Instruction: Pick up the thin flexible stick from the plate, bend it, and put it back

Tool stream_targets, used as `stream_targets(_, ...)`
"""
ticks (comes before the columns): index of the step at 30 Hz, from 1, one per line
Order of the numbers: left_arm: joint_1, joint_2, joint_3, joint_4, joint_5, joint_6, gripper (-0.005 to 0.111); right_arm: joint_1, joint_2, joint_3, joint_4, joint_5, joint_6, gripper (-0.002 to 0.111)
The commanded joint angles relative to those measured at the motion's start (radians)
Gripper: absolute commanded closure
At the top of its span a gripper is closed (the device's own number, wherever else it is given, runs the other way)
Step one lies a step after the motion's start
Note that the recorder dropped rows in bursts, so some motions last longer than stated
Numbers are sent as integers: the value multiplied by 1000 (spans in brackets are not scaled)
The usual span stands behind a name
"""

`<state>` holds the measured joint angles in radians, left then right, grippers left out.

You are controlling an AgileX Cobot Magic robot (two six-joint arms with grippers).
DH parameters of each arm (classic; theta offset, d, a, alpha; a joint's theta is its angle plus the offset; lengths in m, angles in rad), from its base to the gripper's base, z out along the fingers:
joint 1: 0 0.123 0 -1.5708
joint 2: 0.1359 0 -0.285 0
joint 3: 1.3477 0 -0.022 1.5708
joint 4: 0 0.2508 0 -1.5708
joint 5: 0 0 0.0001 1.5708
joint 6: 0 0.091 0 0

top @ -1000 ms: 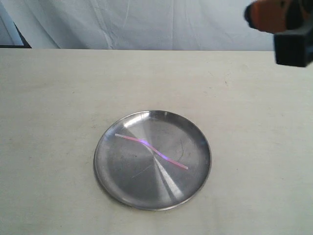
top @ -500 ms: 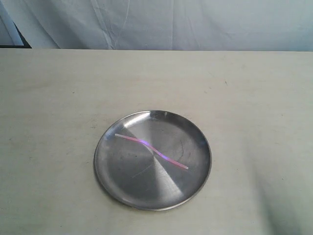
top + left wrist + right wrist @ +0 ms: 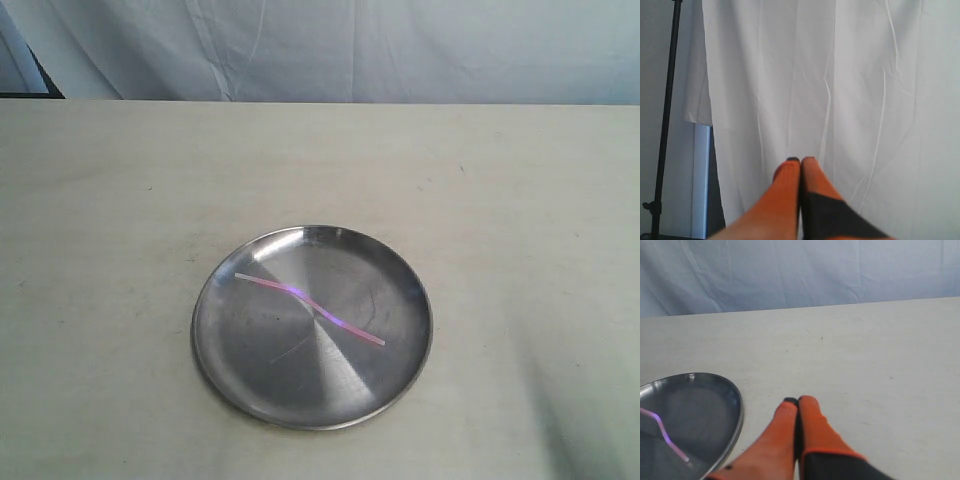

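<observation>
The thin pink stick [image 3: 308, 308] lies kinked across the round silver plate [image 3: 230, 360] in the middle of the table, glowing purplish near its bend. Neither gripper shows in the exterior view. In the right wrist view my right gripper [image 3: 798, 401] is shut and empty, its orange fingers pressed together above bare table just beside the plate's rim [image 3: 736, 410]; part of the stick [image 3: 665, 435] shows there. My left gripper [image 3: 800, 160] is shut too, empty, pointing at the white curtain, away from the table.
A white curtain [image 3: 350, 45] hangs behind the table's far edge. A black stand pole [image 3: 667, 115] rises beside the curtain in the left wrist view. The beige tabletop [image 3: 520, 220] spreads all round the plate.
The orange-and-black gripper at the upper right of the exterior view two seconds ago has left that view. Plate and stick have not moved.
</observation>
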<state>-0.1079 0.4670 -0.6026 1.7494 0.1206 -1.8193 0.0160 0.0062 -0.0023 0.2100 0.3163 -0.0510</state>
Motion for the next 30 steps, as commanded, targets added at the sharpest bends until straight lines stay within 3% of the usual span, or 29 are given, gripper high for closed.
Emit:
stream_targets(1, -4, -1, 6, -5, 11, 0, 107, -5, -6, 2, 2, -4, 1, 108)
stream_targets(8, -4, -2, 6, -5, 27, -12, 107, -5, -6, 2, 2, -4, -1, 108)
stream_targets(12, 23, -11, 13, -302, 62, -235, 107, -5, -6, 2, 2, -4, -1, 108)
stream_targets(17, 190, -93, 133, -824, 60, -267, 107, -5, -6, 2, 2, -4, 2, 108)
stream_targets(20, 274, -160, 234, -1003, -10, -267, 107, -5, -6, 2, 2, -4, 2, 108)
stream_targets(24, 327, -189, 320, -1157, -100, -267, 107, -5, -6, 2, 2, -4, 2, 108)
stream_targets(30, 325, -189, 375, -1174, -142, -267, 107, -5, -6, 2, 2, -4, 2, 108)
